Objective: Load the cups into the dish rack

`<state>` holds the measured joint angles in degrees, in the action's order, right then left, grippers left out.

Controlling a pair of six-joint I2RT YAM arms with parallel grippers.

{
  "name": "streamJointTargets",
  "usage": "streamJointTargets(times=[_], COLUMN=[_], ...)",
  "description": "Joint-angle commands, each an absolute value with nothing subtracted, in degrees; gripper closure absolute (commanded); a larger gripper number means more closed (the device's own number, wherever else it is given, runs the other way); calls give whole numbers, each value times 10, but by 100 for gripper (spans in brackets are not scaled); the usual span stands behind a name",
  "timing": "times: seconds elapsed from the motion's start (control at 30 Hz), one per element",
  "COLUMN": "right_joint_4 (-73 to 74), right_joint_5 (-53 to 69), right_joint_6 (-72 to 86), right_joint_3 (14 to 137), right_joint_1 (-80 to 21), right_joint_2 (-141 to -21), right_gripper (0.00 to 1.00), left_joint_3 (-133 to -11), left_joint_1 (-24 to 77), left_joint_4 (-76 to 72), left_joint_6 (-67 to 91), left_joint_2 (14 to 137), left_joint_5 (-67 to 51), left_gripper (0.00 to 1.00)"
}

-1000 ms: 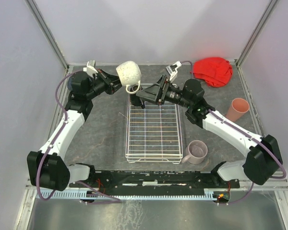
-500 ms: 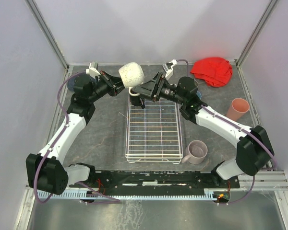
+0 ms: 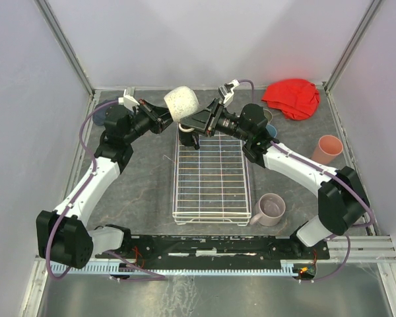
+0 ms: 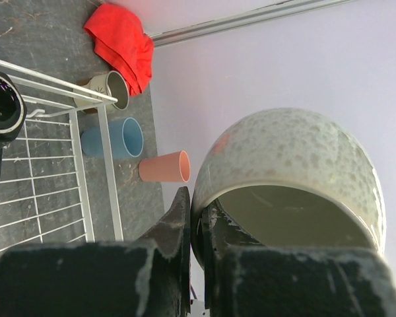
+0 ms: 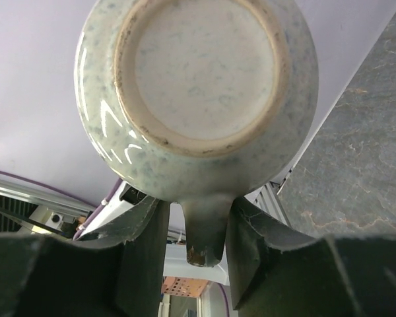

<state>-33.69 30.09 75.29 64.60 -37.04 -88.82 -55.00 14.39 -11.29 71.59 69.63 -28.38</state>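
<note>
Our left tool pinches the rim of the cream mug, held aloft. Our right tool straddles its handle, though we cannot tell whether it is clamped. Letting go too soon could drop the mug onto the black mug in the rack below. From above, the handle is hard to make out.
</note>
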Motion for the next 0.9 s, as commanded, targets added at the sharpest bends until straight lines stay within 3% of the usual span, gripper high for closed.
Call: streamJointTargets(times=[0.0,0.37,0.53,0.63,0.73,0.87], right_joint_4=[-392,-406,-400,-403,-401,-347], right_joint_5=[293,285,283,277,264,253], right_joint_6=[763,785,786,790,787,737], right_joint_3=[670,670,679,674,661,652], right_joint_1=[-370,-370,-371,-372,-372,-370], right_joint_2=[-889,-901,-905,-905,-893,-861], right_gripper=[56,64,77,97,99,100], left_joint_3=[-561,-549,-548,-550,-552,-559], left_joint_1=[155,165,174,179,180,179], left_joint_4=[-197,-197,-197,-196,-183,-150], left_joint_6=[738,735,730,725,709,682], left_joint_2=[675,671,675,678,680,678], left_joint_5=[-303,-294,-288,-286,-281,-266], left_gripper=[97,97,97,97,97,79])
